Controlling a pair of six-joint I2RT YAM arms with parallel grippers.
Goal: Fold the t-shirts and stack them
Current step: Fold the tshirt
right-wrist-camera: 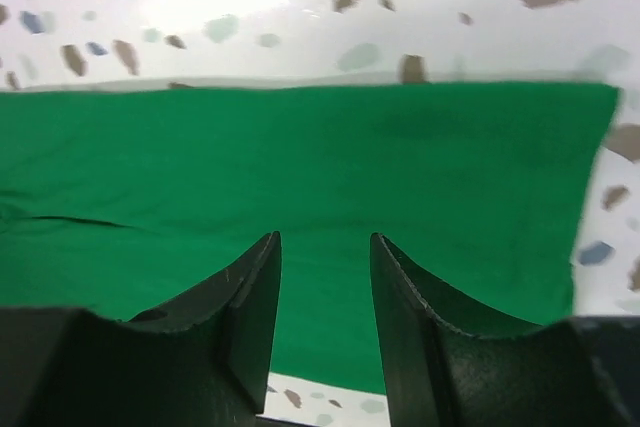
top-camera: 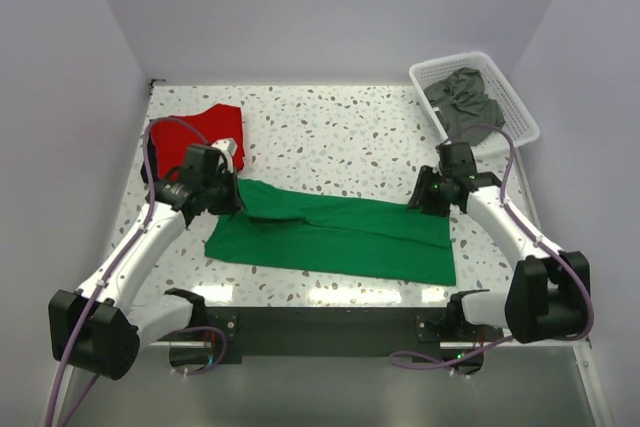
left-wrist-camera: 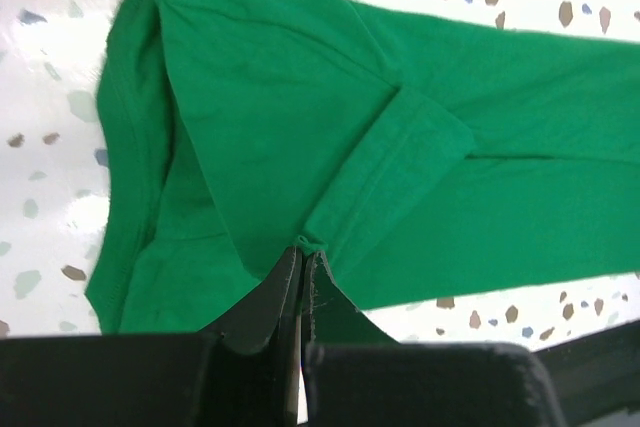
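A bright green t-shirt (top-camera: 340,234) lies folded lengthwise into a long strip across the near half of the table. My left gripper (top-camera: 228,199) is shut on the shirt's left end, pinching a fold of green cloth (left-wrist-camera: 303,243) by the sleeve hem. My right gripper (right-wrist-camera: 325,239) hovers open over the green t-shirt's (right-wrist-camera: 330,167) right end, with nothing between its fingers; it sits at the strip's far right corner (top-camera: 425,197). A red t-shirt (top-camera: 200,132) lies folded at the back left. Dark grey t-shirts (top-camera: 465,102) are crumpled in the basket.
A white lattice basket (top-camera: 512,97) stands at the back right corner. The table (top-camera: 330,132) is speckled white terrazzo, walled on the left, back and right.
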